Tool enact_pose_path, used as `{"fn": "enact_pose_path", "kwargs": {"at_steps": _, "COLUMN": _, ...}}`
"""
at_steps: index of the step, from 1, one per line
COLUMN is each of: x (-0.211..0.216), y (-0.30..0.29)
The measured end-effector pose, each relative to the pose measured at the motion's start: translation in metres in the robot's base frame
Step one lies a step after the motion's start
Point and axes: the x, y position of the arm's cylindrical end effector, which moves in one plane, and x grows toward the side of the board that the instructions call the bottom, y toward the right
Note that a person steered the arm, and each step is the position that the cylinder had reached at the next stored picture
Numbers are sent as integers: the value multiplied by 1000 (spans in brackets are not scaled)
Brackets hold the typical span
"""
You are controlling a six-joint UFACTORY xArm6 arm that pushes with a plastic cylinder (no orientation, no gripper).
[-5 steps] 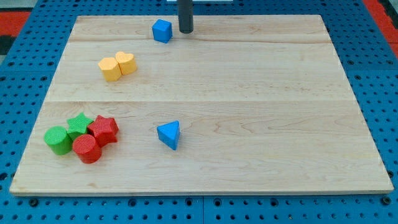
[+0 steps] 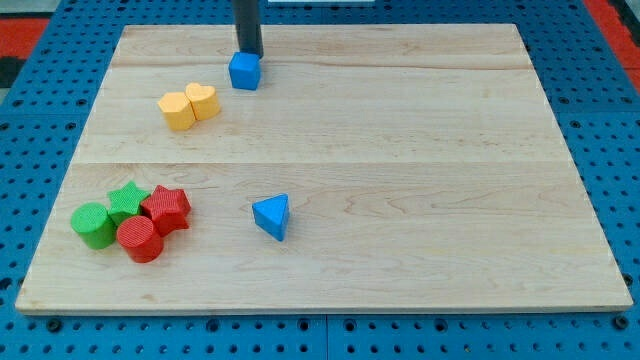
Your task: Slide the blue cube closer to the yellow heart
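Note:
The blue cube [image 2: 244, 71] sits near the view's top, left of centre. My tip [image 2: 249, 53] stands right behind it, at its top edge, touching or nearly touching it. The yellow heart [image 2: 202, 101] lies below and left of the cube, a short gap away, pressed against a yellow hexagonal block [image 2: 178, 110] on its left.
A blue triangular block [image 2: 272, 216] lies near the middle bottom. At the bottom left sits a cluster: green cylinder [image 2: 93, 224], green star [image 2: 127, 199], red star [image 2: 166, 207], red cylinder [image 2: 139, 239]. The wooden board [image 2: 400, 150] rests on a blue pegboard.
My tip moved left from the cube's right side to just behind it. The blue cube slid down and left, closer to the yellow heart.

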Motion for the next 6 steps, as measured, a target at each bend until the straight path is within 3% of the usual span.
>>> {"fn": "enact_pose_path", "kwargs": {"at_steps": 2, "x": 31, "y": -24}}
{"fn": "enact_pose_path", "kwargs": {"at_steps": 4, "x": 22, "y": 14}}
{"fn": "enact_pose_path", "kwargs": {"at_steps": 6, "x": 58, "y": -9}}
